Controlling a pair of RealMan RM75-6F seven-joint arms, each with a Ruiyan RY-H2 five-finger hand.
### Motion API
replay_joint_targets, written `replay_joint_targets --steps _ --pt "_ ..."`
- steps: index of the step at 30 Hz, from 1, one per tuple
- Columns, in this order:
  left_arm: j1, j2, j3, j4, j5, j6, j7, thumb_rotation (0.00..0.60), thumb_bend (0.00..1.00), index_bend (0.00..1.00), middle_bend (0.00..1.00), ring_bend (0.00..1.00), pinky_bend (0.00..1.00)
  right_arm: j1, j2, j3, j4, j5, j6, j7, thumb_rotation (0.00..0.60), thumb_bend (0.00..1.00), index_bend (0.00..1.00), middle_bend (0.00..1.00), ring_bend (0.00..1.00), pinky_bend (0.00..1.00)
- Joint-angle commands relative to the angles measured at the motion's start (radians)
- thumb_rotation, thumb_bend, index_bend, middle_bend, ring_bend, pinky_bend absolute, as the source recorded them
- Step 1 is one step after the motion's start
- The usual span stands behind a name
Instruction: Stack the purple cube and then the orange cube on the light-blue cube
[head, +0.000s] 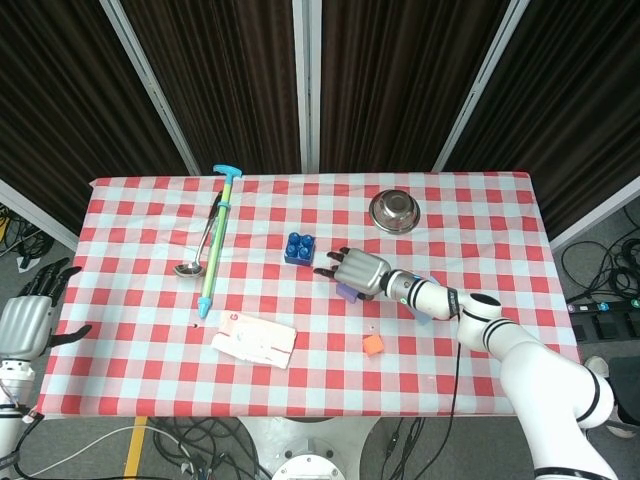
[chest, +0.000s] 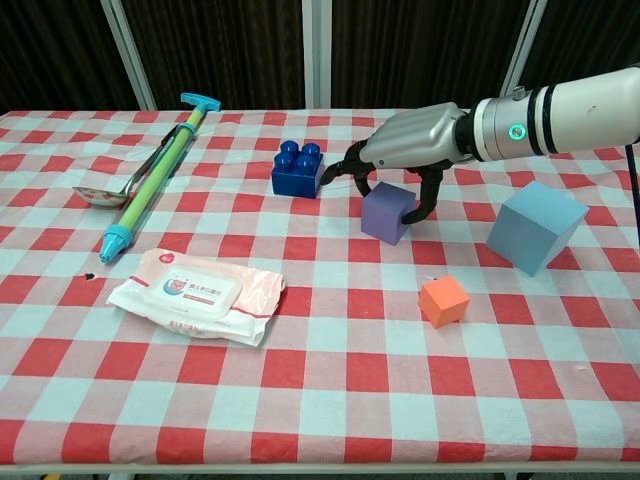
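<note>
The purple cube (chest: 386, 212) sits on the checked cloth (chest: 320, 390) near mid-table, with the right hand (chest: 412, 150) draped over its top, fingers on the left side and thumb on the right, gripping it. The light-blue cube (chest: 535, 226) stands to its right, well apart; the orange cube (chest: 444, 300) lies nearer the front. The left hand (head: 28, 318) hangs off the table's left edge, fingers apart, holding nothing.

At frame centre, the right robot hand (head: 357, 272) covers a small purple cube (head: 347, 292), apparently touching it. A small orange cube (head: 372, 345) lies lower on the red-checked desk (head: 140, 370). The left robot hand (head: 27, 320) hangs at the left edge.
</note>
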Motion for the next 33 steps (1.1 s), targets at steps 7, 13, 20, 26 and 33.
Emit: replay_joint_targets --steps 7,13,20,26,33 --pt "-0.011 -0.001 -0.008 -0.021 -0.009 -0.015 0.018 0.600 0.09 0.22 0.20 0.12 0.27 -0.003 0.047 0.020 -0.042 0.024 0.040 -0.038 0.600 0.19 0.00 0.41 0.09 0.19" --pt "-0.009 0.002 -0.010 -0.018 -0.017 -0.019 0.013 0.600 0.09 0.22 0.20 0.12 0.27 -0.005 0.146 0.063 -0.150 0.056 0.085 -0.111 0.600 0.18 0.00 0.41 0.09 0.19" --pt "-0.010 -0.001 -0.004 -0.023 0.000 -0.012 0.015 0.600 0.09 0.22 0.20 0.12 0.27 -0.055 0.372 0.103 -0.404 0.120 0.125 -0.285 0.600 0.18 0.00 0.42 0.09 0.19" --pt "-0.012 -0.007 0.002 -0.024 0.012 -0.008 0.023 0.600 0.09 0.22 0.20 0.12 0.27 -0.131 0.558 0.126 -0.621 0.197 0.152 -0.412 0.600 0.18 0.00 0.43 0.11 0.19" --pt "-0.013 -0.020 0.007 0.000 0.010 -0.014 0.053 0.600 0.09 0.22 0.20 0.12 0.27 -0.205 0.664 0.124 -0.741 0.213 0.186 -0.463 0.600 0.18 0.00 0.43 0.11 0.19"
